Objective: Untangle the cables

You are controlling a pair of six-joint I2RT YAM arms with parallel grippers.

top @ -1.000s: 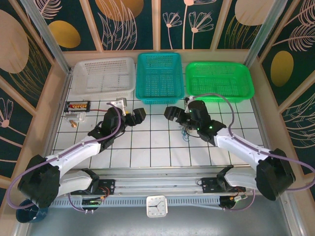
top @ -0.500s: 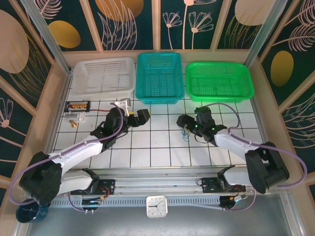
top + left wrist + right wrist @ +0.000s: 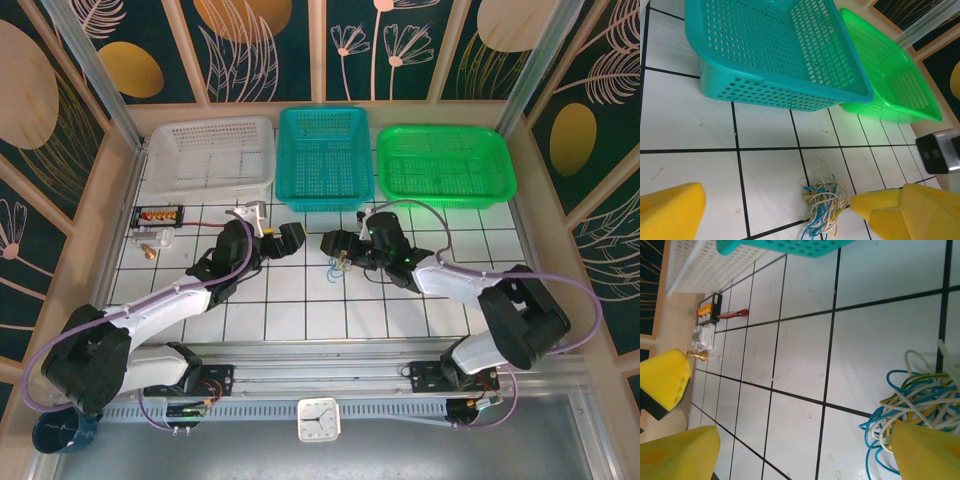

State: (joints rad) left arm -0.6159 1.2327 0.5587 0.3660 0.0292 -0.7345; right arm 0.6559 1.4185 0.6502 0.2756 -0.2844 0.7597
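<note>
Right gripper released, one fingertip hiding part of the cables; left gripper released; strand colours blur from above

Cables on table, before middle basket of three

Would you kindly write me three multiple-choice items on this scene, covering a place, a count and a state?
1. Where do the cables lie? A on the tiles before the teal basket; B inside it; C hanging from an arm.
2. How many baskets line the far edge? A two; B three; C four.
3. The left gripper is: A shut on the cables; B shut on a basket; C open.
A: the tangle rests on bare tiles. B: white basket, teal basket, green basket. C: its fingers stand wide apart.
</note>
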